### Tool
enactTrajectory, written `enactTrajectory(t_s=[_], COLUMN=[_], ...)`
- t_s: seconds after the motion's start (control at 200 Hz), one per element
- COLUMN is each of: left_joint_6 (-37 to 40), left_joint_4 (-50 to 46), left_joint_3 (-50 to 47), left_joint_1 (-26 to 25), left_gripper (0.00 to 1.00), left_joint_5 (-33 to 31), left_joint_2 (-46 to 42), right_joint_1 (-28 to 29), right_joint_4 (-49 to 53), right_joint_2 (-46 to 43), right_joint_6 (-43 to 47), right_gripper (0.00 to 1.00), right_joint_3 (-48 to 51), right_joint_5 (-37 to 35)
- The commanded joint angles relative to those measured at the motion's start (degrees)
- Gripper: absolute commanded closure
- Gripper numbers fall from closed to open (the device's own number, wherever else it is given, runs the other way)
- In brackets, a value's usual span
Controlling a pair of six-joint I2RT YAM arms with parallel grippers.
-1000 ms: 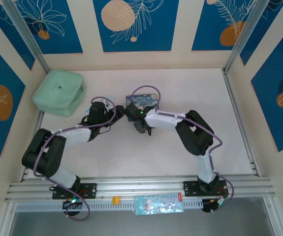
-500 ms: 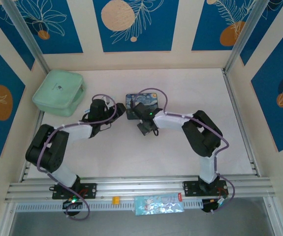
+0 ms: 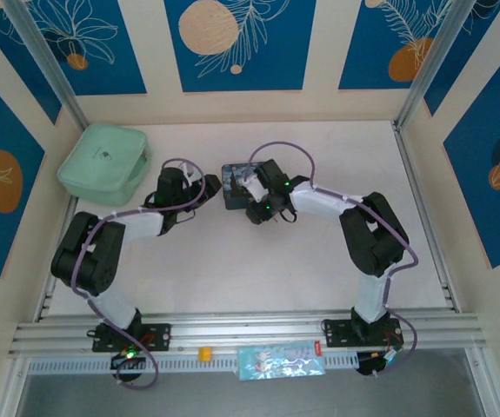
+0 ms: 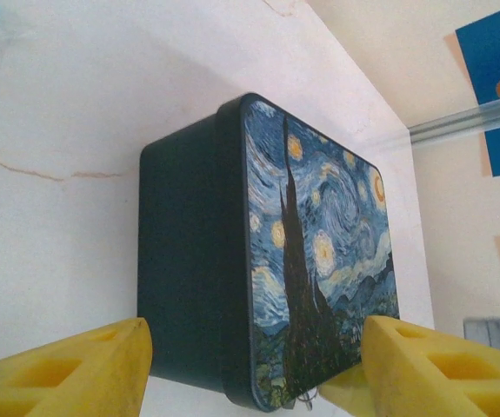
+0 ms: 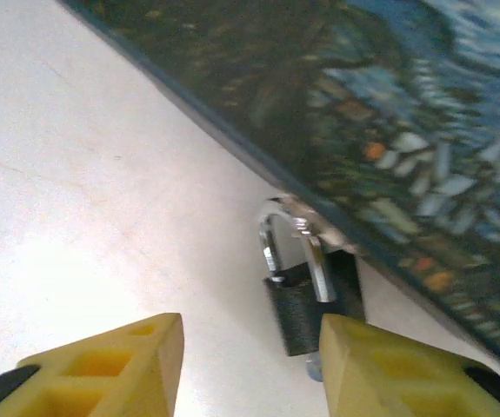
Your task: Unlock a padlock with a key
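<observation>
Straddling the tin (image 4: 319, 226) wide open, the left tool (image 4: 250, 373) likely steadies it so the right tool (image 5: 250, 369), also wide and empty, can reach the hanging padlock (image 5: 306, 317).

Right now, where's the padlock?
In the right wrist view, the padlock sits against the tin's edge, just ahead of the right gripper.

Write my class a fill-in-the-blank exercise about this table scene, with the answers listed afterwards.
1. The ___ hangs on the painted tin.
2. The right gripper near it is ___.
3. The pouch in the far left corner is ___.
Missing words: padlock, open, green.
</observation>
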State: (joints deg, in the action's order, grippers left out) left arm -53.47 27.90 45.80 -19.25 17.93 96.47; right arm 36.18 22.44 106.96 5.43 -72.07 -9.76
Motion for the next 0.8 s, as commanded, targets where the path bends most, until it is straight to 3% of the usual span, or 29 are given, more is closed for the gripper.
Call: enactTrajectory(t_s=[0.0, 0.265, 0.5, 0.56, 0.705, 0.79], left_joint_6=[1.0, -1.4, -2.7, -3.1, -3.7, -3.7], left_joint_4=[2.3, 4.9, 6.0, 6.3, 6.8, 6.9], left_joint_3=[1.6, 0.0, 0.2, 0.3, 0.1, -0.1], left_joint_1=[1.8, 2.9, 3.1, 3.1, 3.0, 3.1], left_gripper=[0.36, 0.36, 0.36, 0.36, 0.37, 0.37], left_joint_5=[2.3, 3.6, 3.6, 3.6, 3.7, 3.7], left_joint_2=[1.4, 2.0, 2.9, 3.0, 2.8, 2.7], right_joint_1=[2.1, 6.5, 7.0, 7.0, 5.9, 5.0], right_joint_4=[-1.2, -5.5, -12.7, -15.6, -18.2, -18.7], right_joint_2=[0.1, 6.1, 9.0, 9.3, 8.8, 7.0], right_joint_6=[-1.3, -2.7, -0.4, 0.6, 1.1, 1.1], right_gripper=[0.44, 0.43, 0.43, 0.49, 0.74, 0.76], right_joint_3=[0.3, -1.1, 0.2, 1.2, 2.9, 4.7], right_joint_5=[-9.2, -27.5, -30.5, -30.4, -28.1, -24.9])
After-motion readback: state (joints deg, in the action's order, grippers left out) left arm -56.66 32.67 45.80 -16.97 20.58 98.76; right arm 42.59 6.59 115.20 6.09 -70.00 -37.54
